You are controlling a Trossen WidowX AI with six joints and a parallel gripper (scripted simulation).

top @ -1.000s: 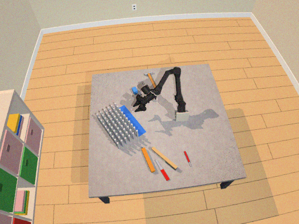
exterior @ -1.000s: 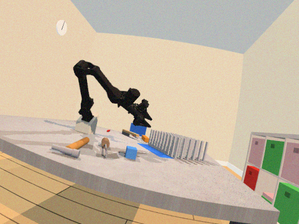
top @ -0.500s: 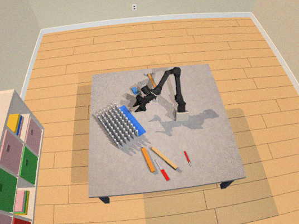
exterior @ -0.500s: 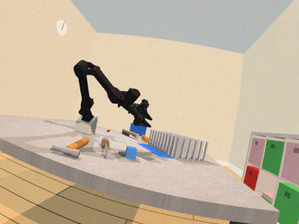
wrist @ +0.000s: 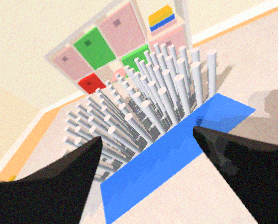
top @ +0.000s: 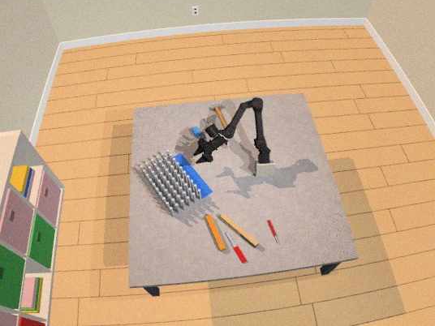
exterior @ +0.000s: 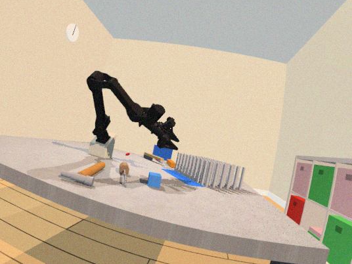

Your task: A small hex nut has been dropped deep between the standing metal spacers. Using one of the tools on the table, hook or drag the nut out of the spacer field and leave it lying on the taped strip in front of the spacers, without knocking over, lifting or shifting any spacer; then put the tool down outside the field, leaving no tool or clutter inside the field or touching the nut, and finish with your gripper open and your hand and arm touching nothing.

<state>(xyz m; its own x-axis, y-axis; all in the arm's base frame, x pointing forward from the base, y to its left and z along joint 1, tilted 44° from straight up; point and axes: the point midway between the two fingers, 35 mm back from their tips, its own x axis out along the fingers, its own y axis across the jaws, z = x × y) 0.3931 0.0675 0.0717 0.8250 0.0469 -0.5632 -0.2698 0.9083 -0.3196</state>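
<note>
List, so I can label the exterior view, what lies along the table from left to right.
Grey-headed hammer with orange handle → arm's pale base block → brown-handled tool → small blue cube → blue taped strip → standing metal spacers.

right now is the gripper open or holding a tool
Gripper: open, fingers spread wide, holding nothing; it hangs over the blue taped strip beside the spacers.

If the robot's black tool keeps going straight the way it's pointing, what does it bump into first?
Probably the flat blue taped strip: the open black tool points down at it, with the standing grey metal spacers just beyond. Depth is hard to judge.
</note>
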